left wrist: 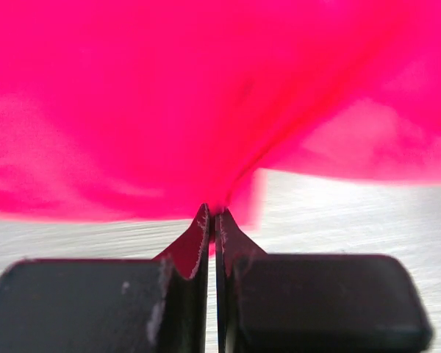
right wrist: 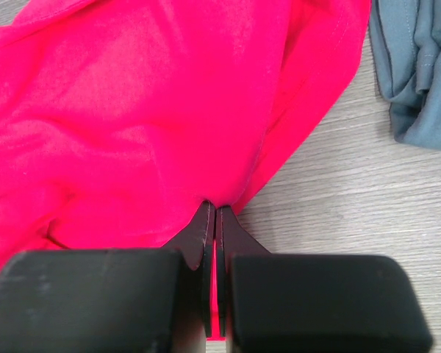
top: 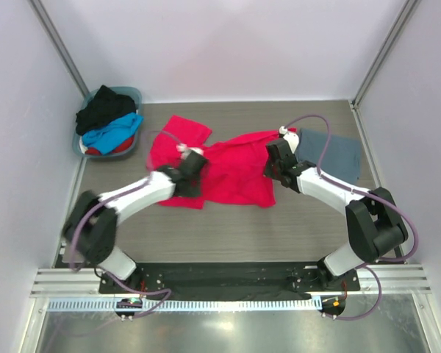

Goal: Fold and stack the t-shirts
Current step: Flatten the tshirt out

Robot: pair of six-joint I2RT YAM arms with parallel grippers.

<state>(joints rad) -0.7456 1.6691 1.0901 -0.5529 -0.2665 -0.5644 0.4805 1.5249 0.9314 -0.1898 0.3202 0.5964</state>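
Note:
A bright red-pink t-shirt point(top: 231, 176) lies rumpled across the middle of the table. My left gripper point(top: 193, 170) is shut on its left part; in the left wrist view the cloth point(left wrist: 206, 110) rises taut from the pinched fingertips point(left wrist: 214, 215). On the shirt's right edge my right gripper point(top: 277, 163) is shut too, with a fold of red-pink cloth point(right wrist: 147, 110) caught between its fingertips point(right wrist: 214, 207). A folded slate grey-blue t-shirt point(top: 331, 154) lies flat at the far right and shows in the right wrist view point(right wrist: 419, 66).
A teal basket point(top: 136, 94) at the back left holds black point(top: 103, 109), bright blue point(top: 112, 132) and red point(top: 121, 147) shirts. Grey walls close in the table on the left, back and right. Purple cables loop over both arms.

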